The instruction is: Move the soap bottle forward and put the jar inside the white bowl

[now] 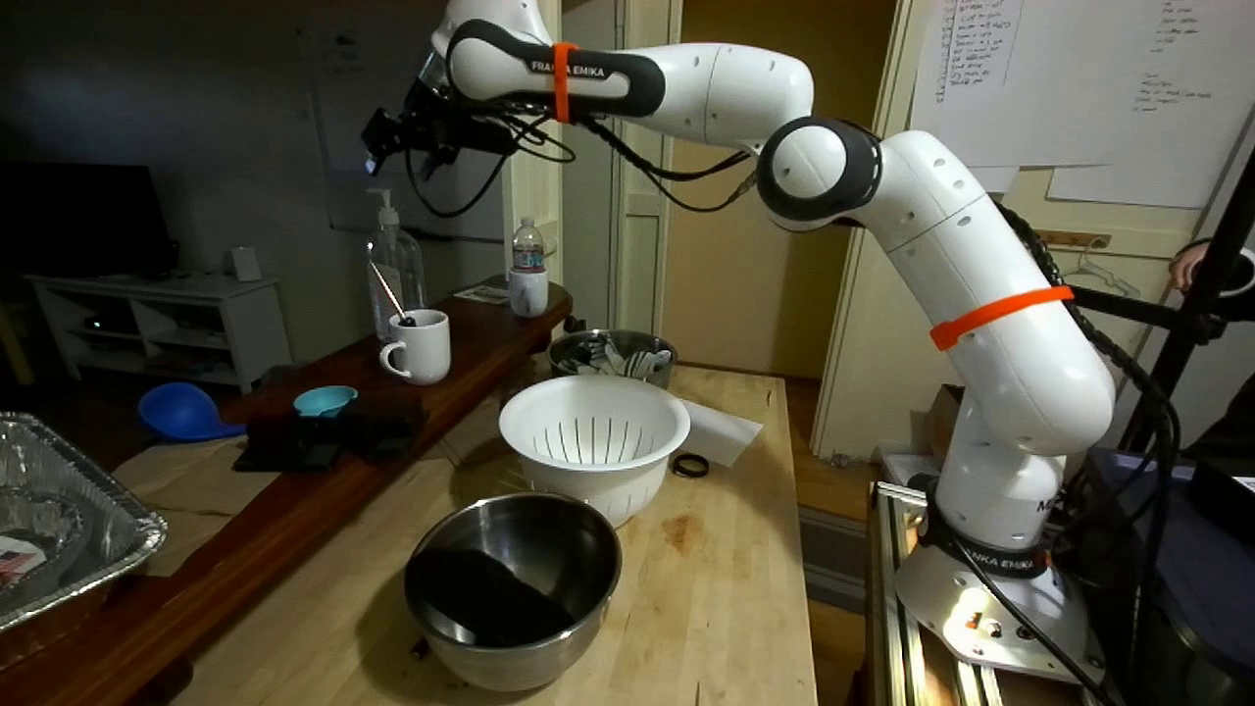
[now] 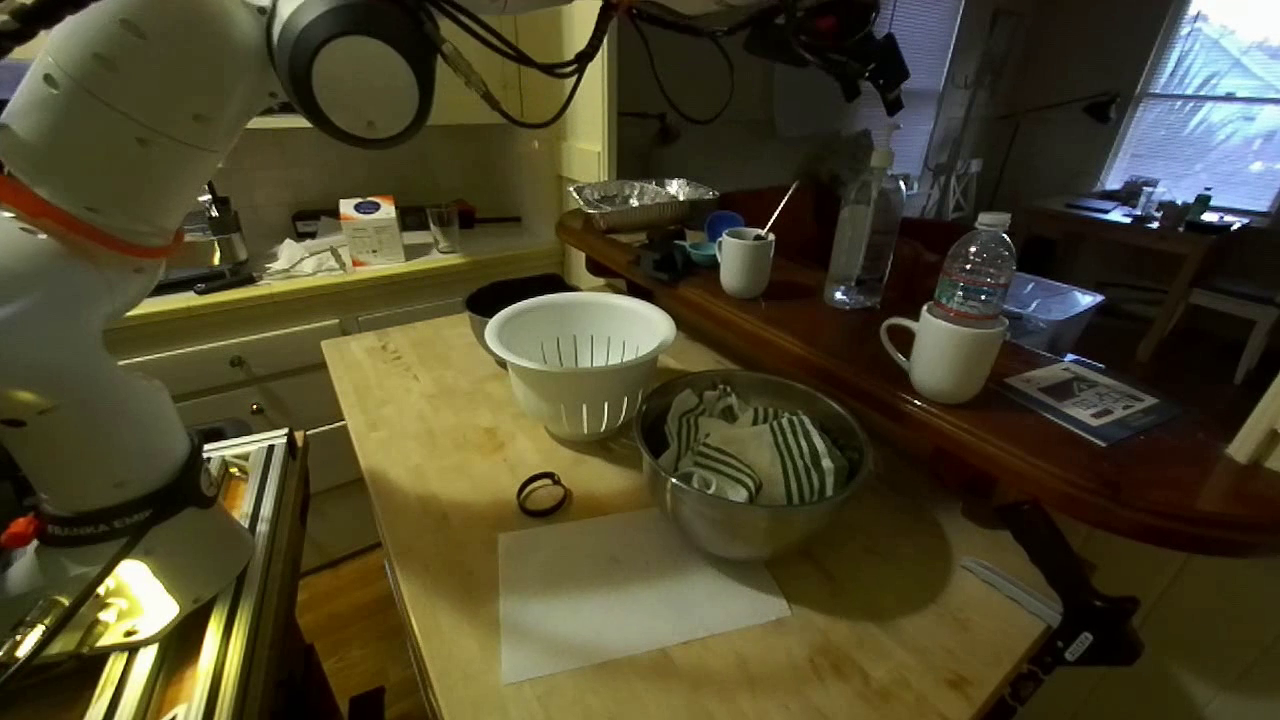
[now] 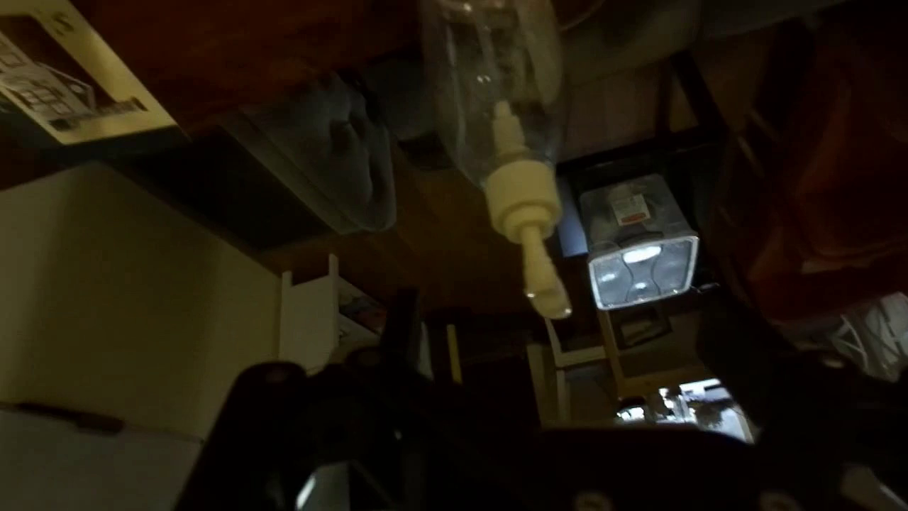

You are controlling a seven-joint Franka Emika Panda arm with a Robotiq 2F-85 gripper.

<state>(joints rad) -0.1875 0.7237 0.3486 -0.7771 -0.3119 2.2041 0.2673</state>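
The soap bottle (image 1: 400,270) is clear plastic with a white pump and stands upright on the brown ledge; it also shows in an exterior view (image 2: 862,240) and the wrist view (image 3: 523,195). My gripper (image 1: 404,162) is above the pump head, also in an exterior view (image 2: 872,95). In the wrist view its dark fingers (image 3: 564,316) are wide apart, with the pump nozzle appearing between them and nothing held. The white bowl (image 1: 593,485), a slotted colander, stands on the wooden table in both exterior views (image 2: 580,395). I cannot make out a squat dark jar.
A white mug with a utensil (image 1: 424,351) stands beside the soap bottle. Another white mug (image 2: 955,355) holds a water bottle (image 2: 975,270). A steel bowl (image 1: 529,652) and a steel bowl with striped cloths (image 2: 750,520) flank the colander. A foil tray (image 1: 88,490) sits on the ledge.
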